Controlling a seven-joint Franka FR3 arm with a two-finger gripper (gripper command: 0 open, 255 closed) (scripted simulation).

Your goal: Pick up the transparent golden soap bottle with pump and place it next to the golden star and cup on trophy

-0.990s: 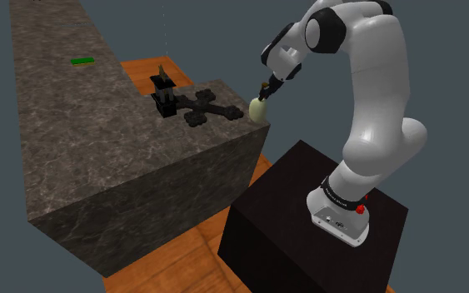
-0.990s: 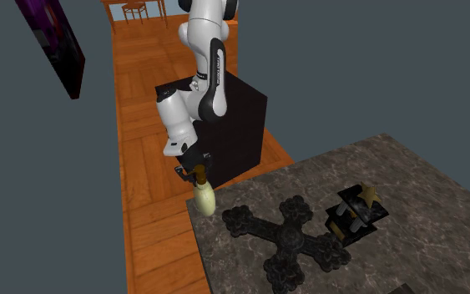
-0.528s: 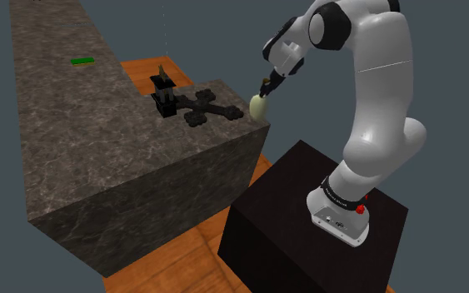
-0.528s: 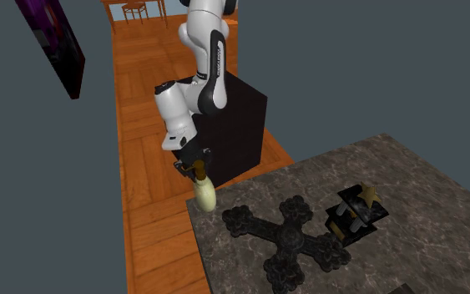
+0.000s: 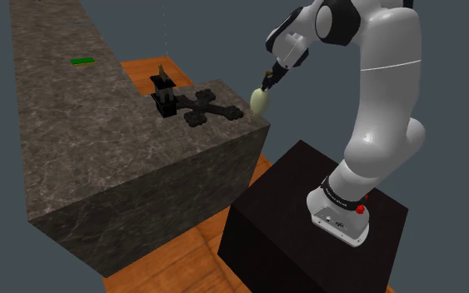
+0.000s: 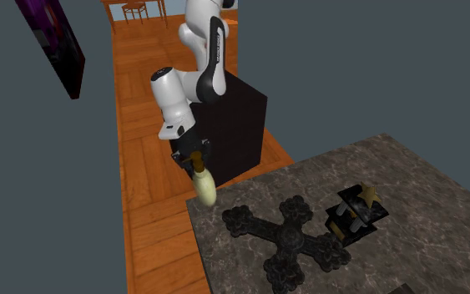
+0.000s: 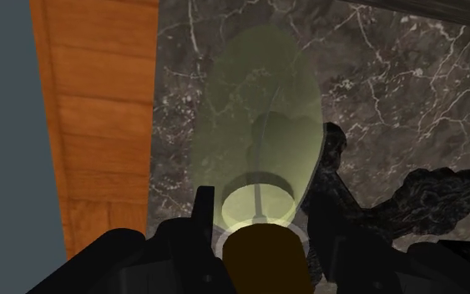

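- A dark veined stone counter (image 5: 99,158) stands over a plank floor (image 6: 141,125), with the arm's black stand (image 5: 307,216) close to its corner.
- The translucent, pale yellow-green soap bottle (image 5: 259,101) hangs tilted over that corner, seemingly clear of the stone. It is well apart from the star-topped trophy (image 6: 356,213), and a black cross-shaped ornament (image 6: 287,238) lies between them.
- The gripper (image 7: 258,209) pinches the bottle's brown pump top (image 7: 262,259), one finger on each side.
- The bottle looks light, rigid and smooth-walled, so probably slippery. The narrow top is the sounder hold, since the rounded body would likely squirt free.
- Held this high, the body may swing.
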